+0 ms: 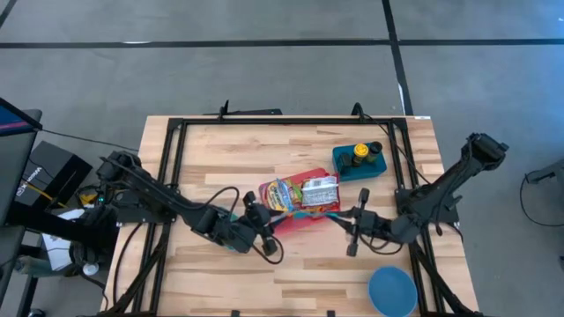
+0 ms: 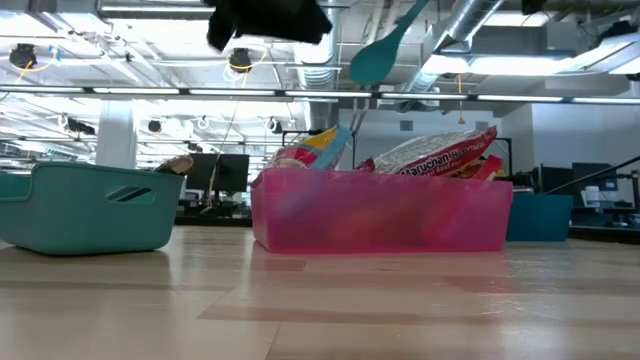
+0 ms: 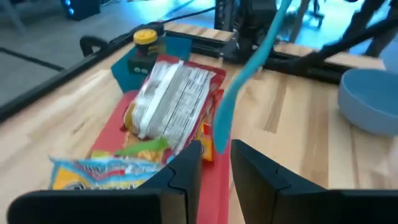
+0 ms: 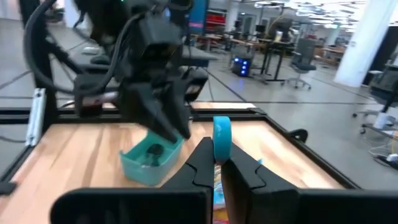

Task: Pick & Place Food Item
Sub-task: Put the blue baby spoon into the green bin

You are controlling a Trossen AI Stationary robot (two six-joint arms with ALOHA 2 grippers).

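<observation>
From above I see the pink tray (image 1: 300, 218) mid-surface (image 1: 220, 150), food packets (image 1: 304, 192) piled in it. My left hand (image 1: 264, 231) is just beside the tray's left end, my right hand (image 1: 345, 222) at its right end; a teal bin (image 1: 359, 162) sits behind the tray.

At surface level, the packets (image 2: 440, 152) poke above the tray wall (image 2: 380, 215).

Left wrist: narrowly parted fingers (image 3: 186, 168) frame a teal spatula head (image 3: 239, 81); I cannot tell whether they touch it.

Right wrist: my right hand (image 4: 214, 163) is clamped on the spatula (image 4: 221, 138).
</observation>
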